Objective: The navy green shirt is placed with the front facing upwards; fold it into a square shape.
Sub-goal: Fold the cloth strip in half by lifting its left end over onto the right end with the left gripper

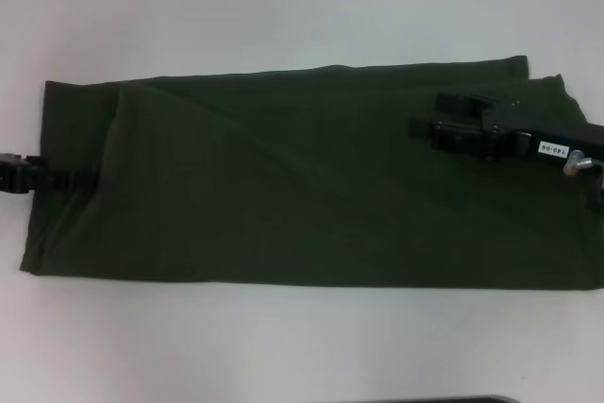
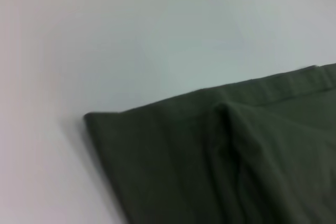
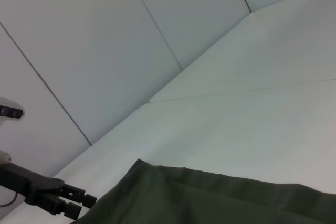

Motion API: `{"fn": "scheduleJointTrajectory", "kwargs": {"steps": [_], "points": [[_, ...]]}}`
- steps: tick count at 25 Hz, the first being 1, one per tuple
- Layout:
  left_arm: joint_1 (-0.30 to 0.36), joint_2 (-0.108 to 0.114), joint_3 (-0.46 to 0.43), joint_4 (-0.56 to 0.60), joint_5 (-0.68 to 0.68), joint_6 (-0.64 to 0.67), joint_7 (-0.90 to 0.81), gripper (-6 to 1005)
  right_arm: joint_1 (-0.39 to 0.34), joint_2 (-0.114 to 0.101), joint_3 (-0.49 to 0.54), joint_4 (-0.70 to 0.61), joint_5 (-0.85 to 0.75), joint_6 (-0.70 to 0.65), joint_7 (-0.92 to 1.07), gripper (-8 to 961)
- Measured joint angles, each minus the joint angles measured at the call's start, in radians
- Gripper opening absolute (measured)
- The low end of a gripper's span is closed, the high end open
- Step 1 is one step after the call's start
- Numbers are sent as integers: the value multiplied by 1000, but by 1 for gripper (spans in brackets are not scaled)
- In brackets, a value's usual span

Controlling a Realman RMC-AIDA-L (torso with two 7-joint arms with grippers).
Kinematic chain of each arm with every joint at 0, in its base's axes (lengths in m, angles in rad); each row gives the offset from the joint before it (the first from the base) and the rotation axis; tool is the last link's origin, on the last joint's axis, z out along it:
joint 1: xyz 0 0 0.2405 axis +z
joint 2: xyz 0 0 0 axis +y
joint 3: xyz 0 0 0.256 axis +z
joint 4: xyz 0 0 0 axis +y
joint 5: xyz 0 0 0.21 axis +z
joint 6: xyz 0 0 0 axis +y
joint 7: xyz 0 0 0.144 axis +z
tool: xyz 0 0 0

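Observation:
The navy green shirt [image 1: 302, 181] lies folded into a long dark band across the white table, with no lettering showing. Its left end has an overlapping flap [image 2: 252, 145]. My left gripper [image 1: 40, 176] sits at the middle of the shirt's left edge, low by the table. It also shows far off in the right wrist view as the left gripper [image 3: 79, 205], right beside the cloth's corner. My right gripper [image 1: 429, 113] hovers over the shirt's right part, near the far edge. It is open, fingers pointing left, with nothing between them.
White table [image 1: 283, 7] surrounds the shirt on the far, near and left sides. Pale wall panels [image 3: 105, 40] rise behind the table. A dark edge [image 1: 425, 400] shows at the bottom of the head view.

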Motion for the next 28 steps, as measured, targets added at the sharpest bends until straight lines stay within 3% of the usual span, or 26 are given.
{"fn": "scheduleJointTrajectory", "kwargs": {"steps": [3, 28], "points": [[2, 1, 0, -1, 9, -4, -2, 932, -6, -1, 0, 0, 0, -1, 0, 916], [-28, 6, 50, -32, 17, 9, 3, 926, -18, -1, -1, -12, 0, -1, 23, 917]]}}
